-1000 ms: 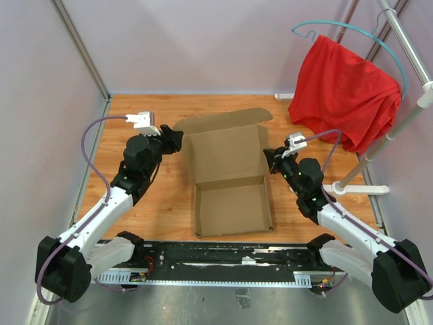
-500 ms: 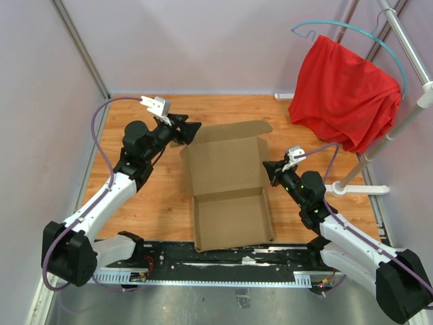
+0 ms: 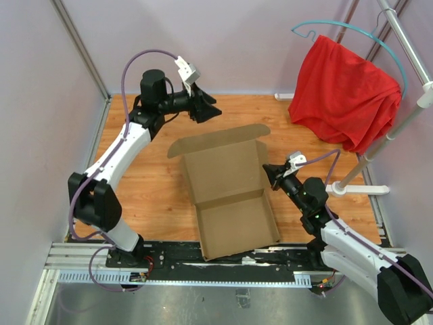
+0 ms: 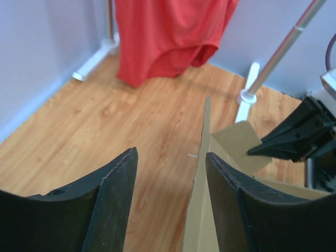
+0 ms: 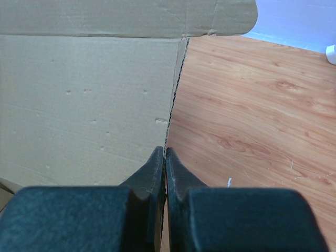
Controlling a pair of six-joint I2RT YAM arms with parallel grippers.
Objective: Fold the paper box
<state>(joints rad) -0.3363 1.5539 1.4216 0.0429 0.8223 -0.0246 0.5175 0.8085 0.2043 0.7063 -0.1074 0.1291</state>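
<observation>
My left gripper (image 3: 206, 108) (image 4: 170, 157) is raised beyond the middle of the paper box's far edge, jaws spread, nothing between them. My right gripper (image 3: 270, 175) (image 5: 165, 152) sits low at the box's right edge, fingers pressed together, tips on the edge line of the brown panel (image 5: 84, 94). Card is caught between them.

Count: two grippers, one box, one red cloth (image 3: 342, 91), one teal hanger (image 3: 352, 28), one white rack pole (image 3: 369, 152).

The box lies open at the middle of the wooden table (image 3: 155, 196), between my arms. Its shallow tray is at the near end, overlapping the black rail by my bases. The lid panel lies beyond it, ending in a rounded flap at the far edge. Its long axis runs near to far, the near end skewed slightly right.

The cloth hangs at far right, well apart from the box. Nothing stands between either gripper and the card.
</observation>
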